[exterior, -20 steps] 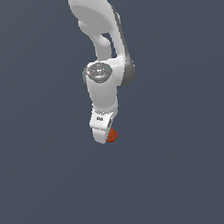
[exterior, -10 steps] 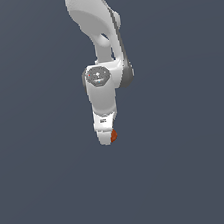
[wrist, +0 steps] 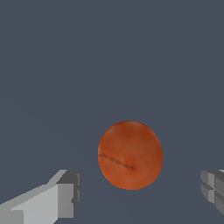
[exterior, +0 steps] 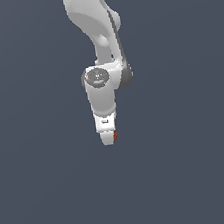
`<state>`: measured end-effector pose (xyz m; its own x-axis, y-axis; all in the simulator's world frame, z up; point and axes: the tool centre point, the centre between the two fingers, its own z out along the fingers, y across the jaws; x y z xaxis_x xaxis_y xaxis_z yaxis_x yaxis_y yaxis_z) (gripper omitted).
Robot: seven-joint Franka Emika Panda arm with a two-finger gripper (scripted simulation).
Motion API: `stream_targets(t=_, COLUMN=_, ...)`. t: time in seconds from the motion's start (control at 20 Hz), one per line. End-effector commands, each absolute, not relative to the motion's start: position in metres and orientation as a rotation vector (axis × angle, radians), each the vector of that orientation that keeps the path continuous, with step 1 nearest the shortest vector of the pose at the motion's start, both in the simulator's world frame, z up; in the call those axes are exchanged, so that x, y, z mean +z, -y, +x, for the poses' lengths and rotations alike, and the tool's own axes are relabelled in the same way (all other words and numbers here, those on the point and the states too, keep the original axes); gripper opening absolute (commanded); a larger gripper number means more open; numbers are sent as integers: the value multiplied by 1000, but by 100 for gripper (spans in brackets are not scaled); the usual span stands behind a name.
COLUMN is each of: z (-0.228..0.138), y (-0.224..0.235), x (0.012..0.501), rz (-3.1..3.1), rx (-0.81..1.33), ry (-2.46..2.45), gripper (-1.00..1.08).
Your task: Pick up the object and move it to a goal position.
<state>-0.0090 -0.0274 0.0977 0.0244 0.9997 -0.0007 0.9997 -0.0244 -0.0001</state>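
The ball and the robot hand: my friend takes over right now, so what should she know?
Gripper: open, fingers apart on either side of the ball, not touching it.
Ball: orange-red, between the fingers; in the exterior view only a sliver shows beside the gripper tip.
Done: gripper lined up around the ball.
Left: close on it, lift, carry to the goal. No goal marker shows in either view.

Light: even, soft, no cast shadows on the grey ground
Sharpness: crisp render, no blur or glare
Edges: undistorted
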Motion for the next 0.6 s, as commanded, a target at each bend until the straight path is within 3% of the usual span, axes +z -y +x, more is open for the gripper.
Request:
stream_targets(t=0.0, z=-9, y=27, x=97, rz=2233, rx=0, ry=-2210, gripper=100)
stream_targets(t=0.55, z=-10, y=27, x=73, rz=2232, rx=0, ry=-2211, gripper=100)
